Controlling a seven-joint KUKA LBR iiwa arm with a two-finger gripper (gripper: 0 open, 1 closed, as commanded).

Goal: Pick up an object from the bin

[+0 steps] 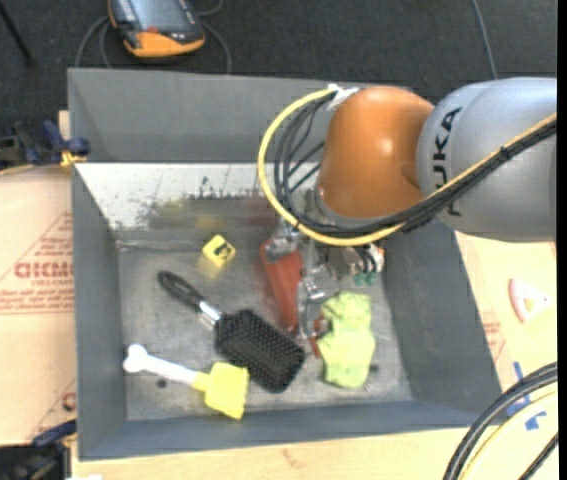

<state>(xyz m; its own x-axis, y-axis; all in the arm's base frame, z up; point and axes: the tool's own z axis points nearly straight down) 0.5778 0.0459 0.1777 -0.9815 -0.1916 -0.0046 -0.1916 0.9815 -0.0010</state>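
We see the gripper [308, 316] low in the right half of the grey metal bin [98, 298], under the arm's rounded orange wrist cover [373, 153] and its looped yellow and black cables [281, 183]. It stands in the narrow gap between two things: a long red plastic-looking piece [281, 286] just to its left, lying lengthwise from the back wall towards the front, and a crumpled lime-green soft lump [348, 343] just to its right. We cannot tell whether the pincer is wide or narrow, nor whether it grips either of the two; the metal parts run close against the red piece's right edge and the green lump's left edge. Just in front and to the left lies a black hairbrush with an oval bristled head [258, 350], its handle slanting up towards the bin's back left. Near the front wall, touching the brush head, rests a white-handled tool with a yellow block-shaped end [225, 388]. Well apart, towards the back, sits a small yellow cube [217, 251].
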